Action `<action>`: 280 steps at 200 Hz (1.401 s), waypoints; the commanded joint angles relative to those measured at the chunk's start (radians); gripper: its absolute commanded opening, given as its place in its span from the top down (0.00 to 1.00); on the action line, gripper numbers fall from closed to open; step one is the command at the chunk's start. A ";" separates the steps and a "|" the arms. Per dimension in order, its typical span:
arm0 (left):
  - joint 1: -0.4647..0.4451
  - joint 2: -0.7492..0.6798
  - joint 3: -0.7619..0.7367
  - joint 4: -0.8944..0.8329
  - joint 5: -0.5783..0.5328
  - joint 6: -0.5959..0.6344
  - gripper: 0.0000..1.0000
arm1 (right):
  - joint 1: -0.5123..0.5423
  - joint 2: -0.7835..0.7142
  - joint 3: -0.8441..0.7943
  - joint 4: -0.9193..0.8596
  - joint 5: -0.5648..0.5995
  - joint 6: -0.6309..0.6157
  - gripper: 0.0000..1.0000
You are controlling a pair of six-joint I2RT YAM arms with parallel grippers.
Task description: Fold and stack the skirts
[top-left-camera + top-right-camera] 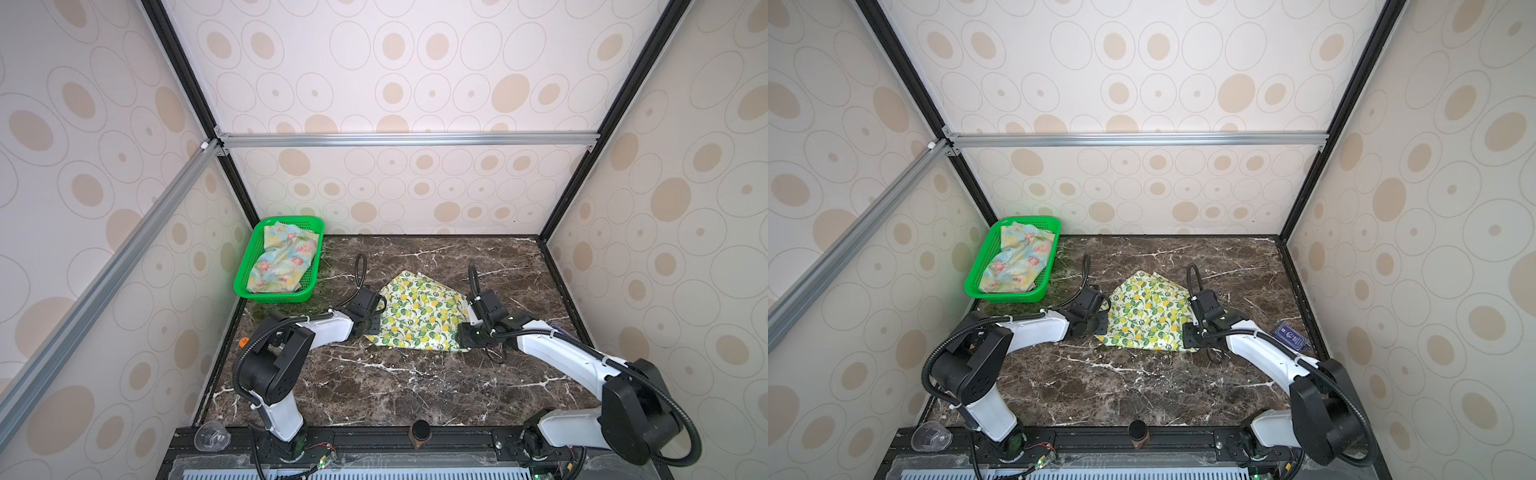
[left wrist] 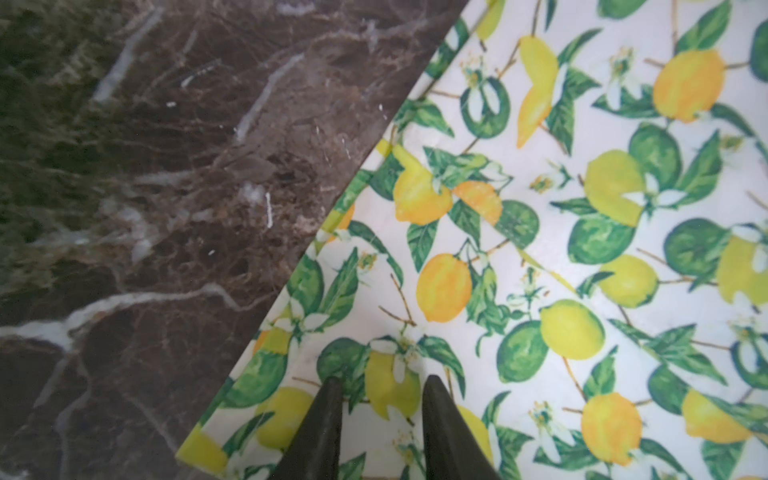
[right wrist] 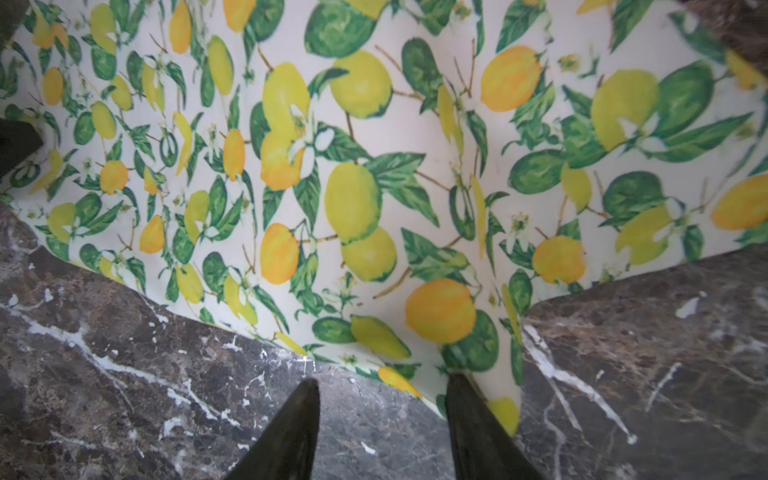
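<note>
Mostly flat — thin lemon-print skirt point(image 1: 419, 311), veined marble point(image 1: 395, 386)

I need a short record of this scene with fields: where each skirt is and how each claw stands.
lemon skirt: lying on the table, between both claws
flowered skirt: crumpled inside the green basket
left claw: open, over the lemon skirt near its edge
right claw: open, at the lemon skirt's edge, bare table between its tips
stack: not yet made

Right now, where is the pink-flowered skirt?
In both top views the flowered skirt lies crumpled in the green basket at the far left corner of the table.
</note>
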 commanded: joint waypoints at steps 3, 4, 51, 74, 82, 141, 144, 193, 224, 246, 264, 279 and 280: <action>0.001 0.061 0.033 0.000 0.003 -0.018 0.67 | -0.004 0.070 -0.003 0.092 -0.009 0.027 0.50; 0.000 0.063 0.035 0.000 0.001 -0.018 0.67 | -0.004 0.072 -0.003 0.094 -0.008 0.027 0.50; 0.013 0.054 0.072 -0.022 -0.033 -0.015 0.58 | -0.004 0.224 0.070 0.142 -0.003 0.022 0.53; 0.057 -0.012 0.053 -0.056 -0.030 -0.026 0.50 | -0.008 0.183 0.067 0.133 0.002 0.003 0.51; 0.084 -0.039 0.039 -0.057 -0.017 -0.034 0.48 | -0.009 0.159 0.066 0.123 0.009 -0.005 0.50; 0.210 -0.084 0.008 -0.074 0.068 -0.032 0.40 | -0.112 0.003 0.039 0.065 -0.038 -0.021 0.46; 0.211 -0.081 0.006 -0.071 0.072 -0.032 0.40 | -0.118 -0.003 0.036 0.066 -0.042 -0.022 0.45; 0.229 -0.030 -0.012 -0.012 0.132 -0.042 0.51 | -0.189 -0.040 0.026 0.062 -0.067 -0.031 0.45; 0.229 -0.025 -0.019 -0.005 0.149 -0.045 0.58 | -0.217 -0.045 0.023 0.059 -0.069 -0.026 0.45; 0.228 -0.025 -0.025 -0.001 0.155 -0.045 0.66 | -0.219 -0.043 0.021 0.061 -0.089 -0.020 0.45; 0.229 -0.019 -0.032 0.010 0.173 -0.045 0.85 | -0.218 -0.041 0.016 0.055 -0.111 -0.015 0.45; 0.228 -0.015 -0.033 0.012 0.180 -0.045 1.00 | -0.217 -0.050 0.004 0.045 -0.122 -0.004 0.45; 0.228 -0.015 -0.033 0.011 0.180 -0.045 1.00 | -0.217 -0.051 0.002 0.044 -0.122 -0.003 0.45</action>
